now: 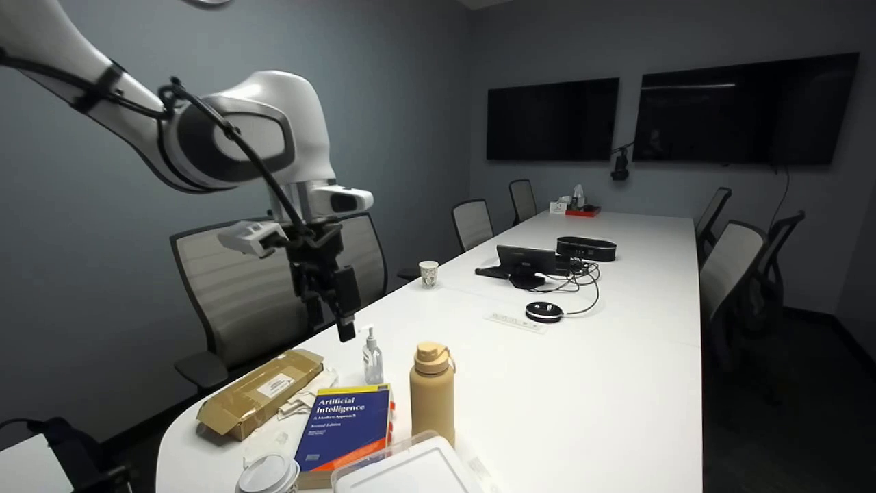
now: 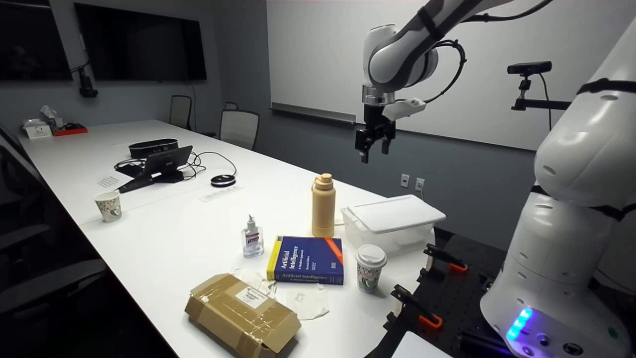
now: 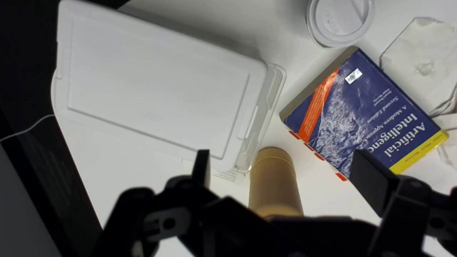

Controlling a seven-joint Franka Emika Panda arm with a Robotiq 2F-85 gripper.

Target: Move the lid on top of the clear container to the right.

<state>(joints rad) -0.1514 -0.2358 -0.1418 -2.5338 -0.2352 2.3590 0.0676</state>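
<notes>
1 pale lid (image 2: 397,214), atop the clear container (image 2: 385,242), right of the blue book (image 2: 315,252), near end of desk (image 2: 353,320); I log 1 claw (image 2: 375,154), hanging above, fingers (image 3: 373,180) spread apart.

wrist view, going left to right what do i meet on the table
Pale lid on the clear container → tan bottle → white-lidded cup → crumpled white sheet. The blue book overlaps the last three from side to side, so it is left out.
</notes>
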